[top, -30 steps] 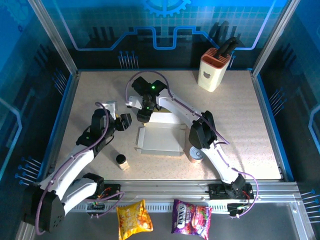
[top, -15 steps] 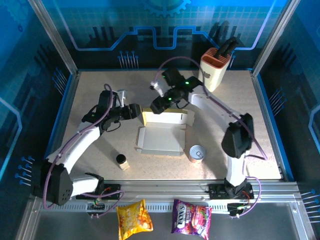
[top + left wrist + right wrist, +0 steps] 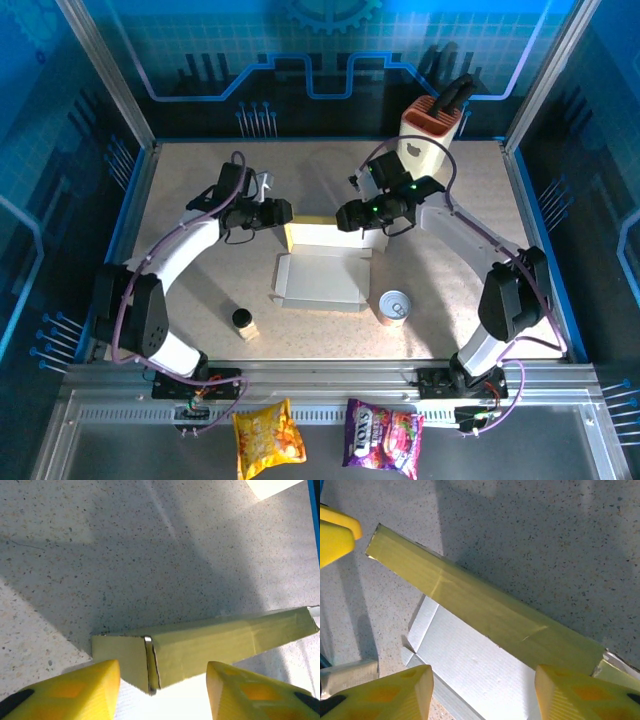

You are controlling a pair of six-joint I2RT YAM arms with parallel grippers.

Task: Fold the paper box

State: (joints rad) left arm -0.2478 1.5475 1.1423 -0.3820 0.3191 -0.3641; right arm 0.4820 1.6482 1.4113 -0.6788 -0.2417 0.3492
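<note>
The paper box point(image 3: 318, 282) lies open at the table's centre, grey-white inside. Its far panel point(image 3: 325, 234) stands raised, yellow side out. My left gripper point(image 3: 285, 214) is at that panel's left end. In the left wrist view the left gripper point(image 3: 162, 692) is open, and its yellow fingers point(image 3: 75, 692) straddle the panel's folded corner point(image 3: 150, 662) without touching it. My right gripper point(image 3: 346, 216) hovers at the far side of the panel, right of centre. In the right wrist view the right gripper point(image 3: 480, 692) is open above the yellow panel point(image 3: 485, 612) and the grey-white inside point(image 3: 470, 667).
A tin can point(image 3: 396, 306) stands just right of the box's near corner. A small bottle point(image 3: 243, 322) is at the near left. The cream knife block point(image 3: 428, 142) stands at the back right. Two snack bags point(image 3: 268, 432) lie beyond the near rail.
Both grippers have moved to the right. The far panel has stayed standing. Both sets of jaws have narrowed, and the right arm swung out to the right.
</note>
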